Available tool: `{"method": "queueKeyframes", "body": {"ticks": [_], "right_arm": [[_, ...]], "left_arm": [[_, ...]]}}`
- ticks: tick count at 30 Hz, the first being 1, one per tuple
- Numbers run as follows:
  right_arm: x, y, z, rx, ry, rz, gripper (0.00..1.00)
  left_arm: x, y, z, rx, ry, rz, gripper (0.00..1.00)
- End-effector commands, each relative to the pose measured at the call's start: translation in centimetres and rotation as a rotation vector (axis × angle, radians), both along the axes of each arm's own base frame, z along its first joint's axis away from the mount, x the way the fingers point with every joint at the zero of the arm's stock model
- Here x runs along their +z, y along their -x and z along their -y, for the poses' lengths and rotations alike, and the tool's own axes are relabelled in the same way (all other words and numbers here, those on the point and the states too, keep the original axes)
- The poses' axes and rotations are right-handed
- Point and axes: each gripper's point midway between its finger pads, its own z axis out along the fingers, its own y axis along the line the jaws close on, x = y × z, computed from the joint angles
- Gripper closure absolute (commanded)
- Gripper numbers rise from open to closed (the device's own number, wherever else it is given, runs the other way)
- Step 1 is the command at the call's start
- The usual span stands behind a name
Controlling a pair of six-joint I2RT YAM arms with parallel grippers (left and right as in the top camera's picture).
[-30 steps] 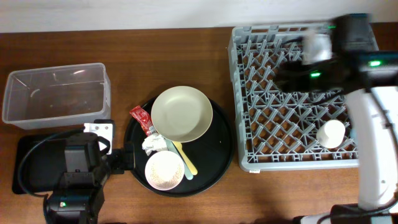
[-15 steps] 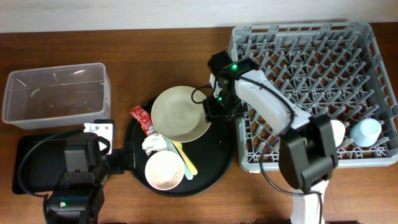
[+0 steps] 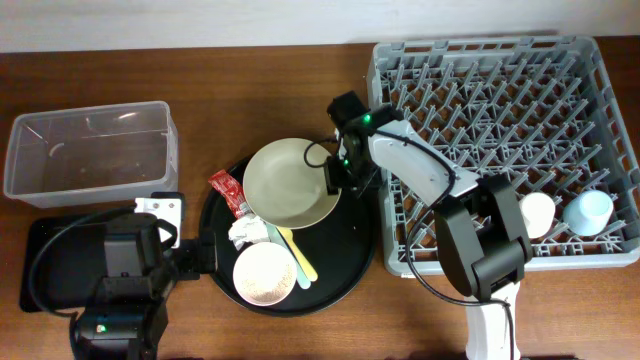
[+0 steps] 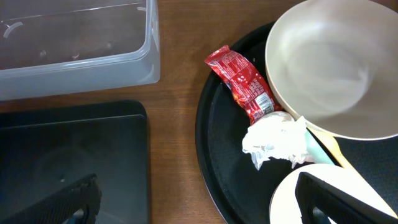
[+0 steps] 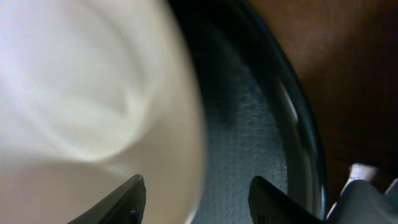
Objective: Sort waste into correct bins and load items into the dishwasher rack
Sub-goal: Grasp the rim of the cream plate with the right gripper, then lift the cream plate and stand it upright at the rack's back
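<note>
The cream plate-bowl lies on the round black tray. My right gripper is open, its fingers straddling the plate-bowl's right rim. A red sauce packet, a white tissue wad, a yellow utensil and a small pinkish-white bowl lie on the same tray. The packet and the tissue also show in the left wrist view. My left gripper is open and empty, above the gap between the shallow black tray and the round tray. The grey rack holds a white cup and a light blue cup.
A clear plastic tub stands at the back left, also in the left wrist view. The shallow black tray lies in front of it under my left arm. The rack fills the right side.
My right arm swung from over the rack down to the plate-bowl's right rim, then shifted slightly left. The left arm has not moved.
</note>
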Motion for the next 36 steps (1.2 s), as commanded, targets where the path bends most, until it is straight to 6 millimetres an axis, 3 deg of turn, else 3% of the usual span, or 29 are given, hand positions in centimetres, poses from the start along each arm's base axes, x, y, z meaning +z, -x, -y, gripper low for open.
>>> {"method": "queueKeyframes", "body": {"ticks": [1, 4, 9, 14, 16, 19, 25, 27, 31, 32, 36], "right_arm": [[-1.1, 0.7, 0.3, -0.043, 0.015, -0.031, 0.49], [-1.0, 0.5, 0.1, -0.043, 0.004, -0.028, 0.62], [0.0, -0.2, -0.2, -0.006, -0.006, 0.010, 0.74], [1.9, -1.2, 1.5, -0.013, 0.098, 0.067, 0.89], [3.4, -1.9, 2.2, -0.019, 0.139, 0.106, 0.96], [5.8, -2.9, 2.6, -0.029, 0.157, 0.171, 0.96], [13.2, -4.4, 4.2, -0.047, 0.208, 0.340, 0.96], [15.7, -4.8, 5.8, -0.072, 0.276, 0.409, 0.96], [21.8, -6.0, 11.1, -0.117, 0.549, 0.608, 0.96], [24.2, -6.4, 14.0, -0.172, 0.705, 0.685, 0.96], [29.6, -6.5, 20.9, -0.322, 1.083, 0.809, 0.96]], "left_arm": [[0.6, -0.2, 0.2, -0.020, -0.002, 0.016, 0.01], [0.6, -0.2, 0.2, -0.021, -0.003, 0.016, 0.01], [0.6, -0.2, 0.2, -0.021, -0.003, 0.016, 0.01], [0.6, -0.2, 0.2, -0.021, -0.003, 0.016, 0.01], [0.6, -0.2, 0.2, -0.020, -0.002, 0.016, 0.01], [0.6, -0.2, 0.2, -0.021, -0.003, 0.016, 0.01], [0.6, -0.2, 0.2, -0.020, -0.002, 0.016, 0.01], [0.6, -0.2, 0.2, -0.021, -0.003, 0.016, 0.01], [0.6, -0.2, 0.2, -0.021, -0.003, 0.016, 0.01], [0.6, -0.2, 0.2, -0.020, -0.002, 0.016, 0.01], [0.6, -0.2, 0.2, -0.021, -0.003, 0.016, 0.01]]}}
